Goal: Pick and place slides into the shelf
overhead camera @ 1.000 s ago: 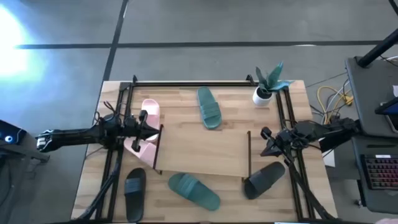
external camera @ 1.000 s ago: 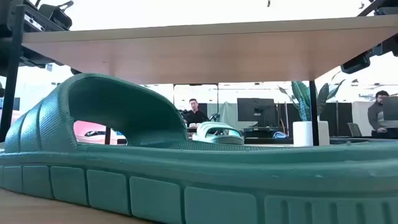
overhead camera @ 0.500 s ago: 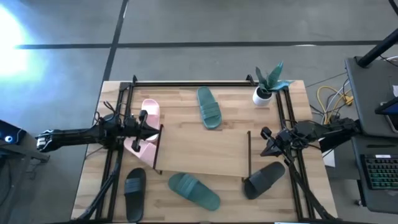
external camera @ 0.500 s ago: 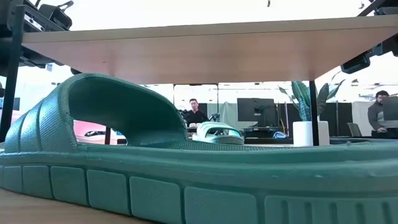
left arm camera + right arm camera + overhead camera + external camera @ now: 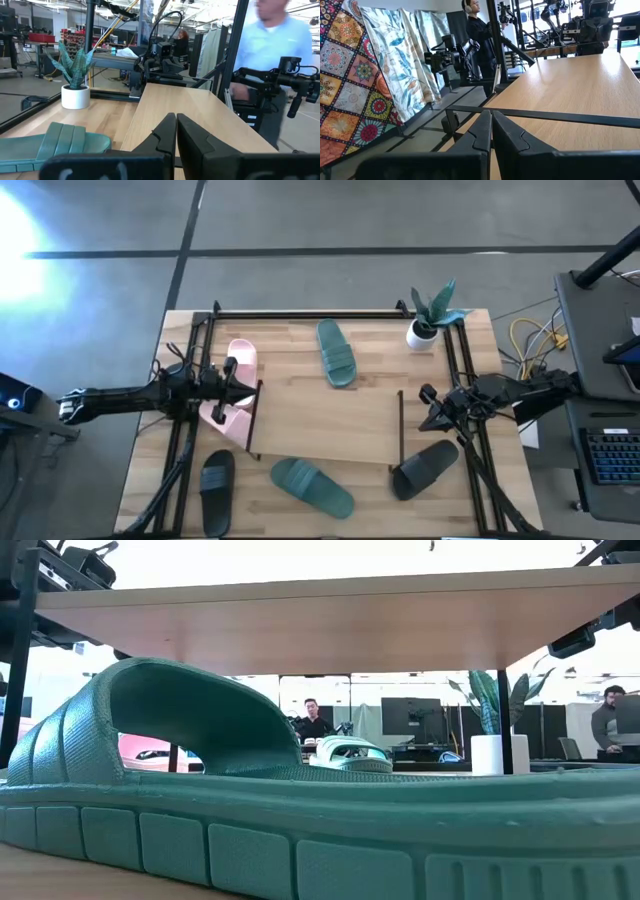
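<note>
The shelf (image 5: pixel 325 420), a light-wood board on thin black end frames, stands mid-table. One teal slide (image 5: pixel 336 352) lies flat behind it, and another (image 5: pixel 312 485) lies in front, filling the low view (image 5: pixel 200 810). Two pink slides (image 5: pixel 238 360) lie at the shelf's left end, partly hidden under my left gripper (image 5: pixel 252 386). That gripper is shut and held level above them. One black slide (image 5: pixel 217 478) lies at the near left, a second (image 5: pixel 425 468) by the shelf's right end. My right gripper (image 5: pixel 424 416) is shut and level, just right of the shelf.
A potted plant (image 5: pixel 430 318) stands at the far right corner. Black frame rails (image 5: pixel 320 314) run along the table's far, left and right sides. A person in a light blue shirt (image 5: pixel 280 40) stands beyond the table's right side, and others sit in the room behind.
</note>
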